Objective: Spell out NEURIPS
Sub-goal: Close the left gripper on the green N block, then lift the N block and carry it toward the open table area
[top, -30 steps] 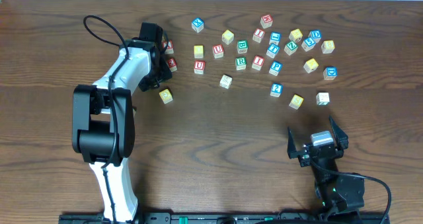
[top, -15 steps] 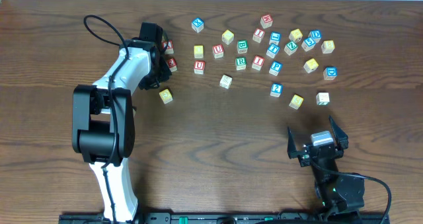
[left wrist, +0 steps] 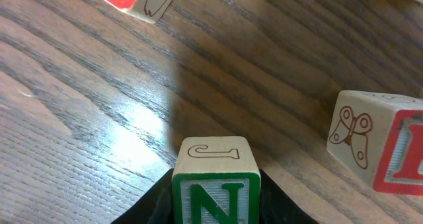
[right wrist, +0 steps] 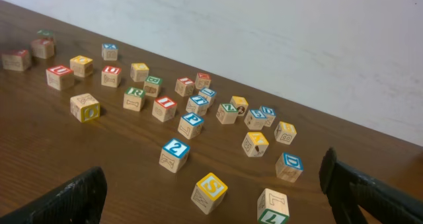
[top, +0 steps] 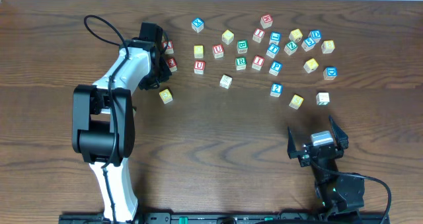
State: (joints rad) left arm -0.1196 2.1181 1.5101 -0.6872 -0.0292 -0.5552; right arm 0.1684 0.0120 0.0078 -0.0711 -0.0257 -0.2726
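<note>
So here's where we're at: the left gripper (left wrist: 216, 207) is clamped onto the N cube (left wrist: 216, 178). It's partly closed with a dark finger pressed against each side. The green N face points at the wrist camera, and a pale face with an outline drawing is on top. We can't tell if the cube sits on the surface (top: 218, 138) or just off it.

From overhead that gripper is around 10 o'clock on the surface, and the arm hides the N cube in that view. The far red cube (top: 168, 47) is just beside the gripper at its 1 o'clock, and the near red cube (top: 172, 63) is at its 2 o'clock. A yellow cube (top: 165, 96) lies alone at its 6 o'clock.

The other letters we can read are in the scatter from 12 to 2 o'clock. The red U cube (top: 199, 66), green R cube (top: 240, 63), red I cube (top: 258, 62) and blue P cube (top: 275, 67) form a loose row. The yellow S cube (top: 296, 101) lies apart at the row's 4 o'clock.

The right gripper (top: 312, 131) is down at 5 o'clock — jaws spread wide, nothing in them.
</note>
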